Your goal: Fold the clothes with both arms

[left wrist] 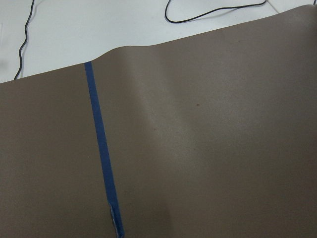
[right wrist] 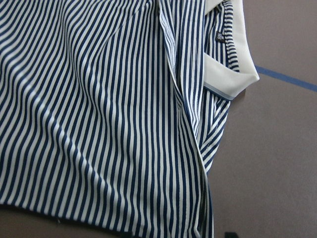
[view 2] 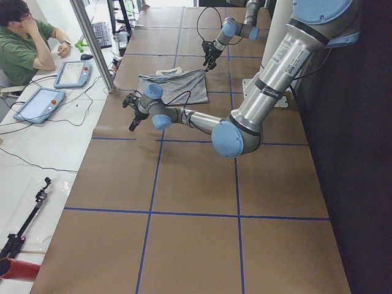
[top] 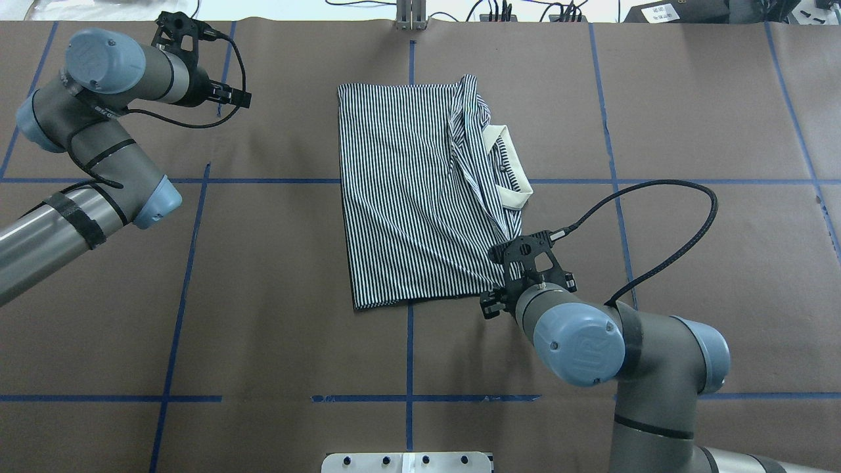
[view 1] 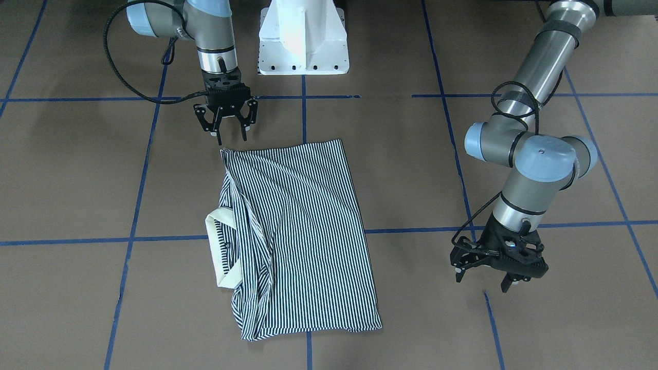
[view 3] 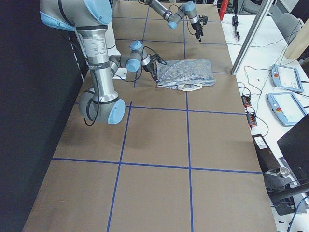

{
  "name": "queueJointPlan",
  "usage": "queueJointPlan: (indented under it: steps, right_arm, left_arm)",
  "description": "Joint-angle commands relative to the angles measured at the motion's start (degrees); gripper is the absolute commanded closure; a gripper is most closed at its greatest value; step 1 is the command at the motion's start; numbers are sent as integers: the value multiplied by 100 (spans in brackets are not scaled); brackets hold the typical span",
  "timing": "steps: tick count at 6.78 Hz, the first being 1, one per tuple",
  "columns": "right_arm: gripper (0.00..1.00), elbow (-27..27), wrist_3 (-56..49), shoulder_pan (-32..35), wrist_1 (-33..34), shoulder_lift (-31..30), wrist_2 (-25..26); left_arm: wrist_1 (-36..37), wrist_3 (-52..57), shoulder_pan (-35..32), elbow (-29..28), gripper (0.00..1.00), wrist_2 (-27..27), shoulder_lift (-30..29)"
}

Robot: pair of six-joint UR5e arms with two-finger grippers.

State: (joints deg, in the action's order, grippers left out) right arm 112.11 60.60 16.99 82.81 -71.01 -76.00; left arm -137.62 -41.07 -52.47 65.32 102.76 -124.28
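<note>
The striped polo shirt [view 1: 308,231] lies folded into a rough rectangle on the brown table, with its cream collar [view 1: 218,252] sticking out on the robot's right side. It also shows in the overhead view [top: 407,197] and fills the right wrist view [right wrist: 99,124]. My right gripper [view 1: 230,132] is open and empty. It hangs just off the shirt's near right corner and does not touch it. My left gripper [view 1: 483,281] is open and empty. It hovers over bare table well to the shirt's left, near the far edge. The left wrist view shows the brown cover, blue tape [left wrist: 101,153] and black cables on a white surface.
The white pedestal base [view 1: 303,41] stands at the robot's side of the table. Blue tape lines [view 1: 154,239] grid the brown cover. Beyond the far edge are a metal post [view 2: 92,43], tablets [view 2: 40,104] and a seated person [view 2: 24,43].
</note>
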Motion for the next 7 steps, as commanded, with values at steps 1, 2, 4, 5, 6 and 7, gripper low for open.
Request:
queueJointPlan:
  steps: [1,2,4,5,6,7]
  right_arm:
    - [0,-414,-188,679,25,593,-641]
    - [0,-1036,-198,987,-1,1215,-783]
    - [26,-2302,-206,1524,-45,2114,-1213]
    - [52,-2804,-302,1657,-54,2474,-1442]
    - [58,-3218,-373,1676,-46,2739,-1470]
    - [60,-3405,-722,1676,-63,2776,-1470]
  left_arm:
    - [-2,-6,0,16,0,155,9]
    - [-2,-102,9,112,0,200,105]
    - [16,-269,26,227,0,209,158]
    - [7,-322,26,227,0,296,158]
    - [7,-392,26,236,0,332,150]
    - [7,-402,35,236,0,332,158]
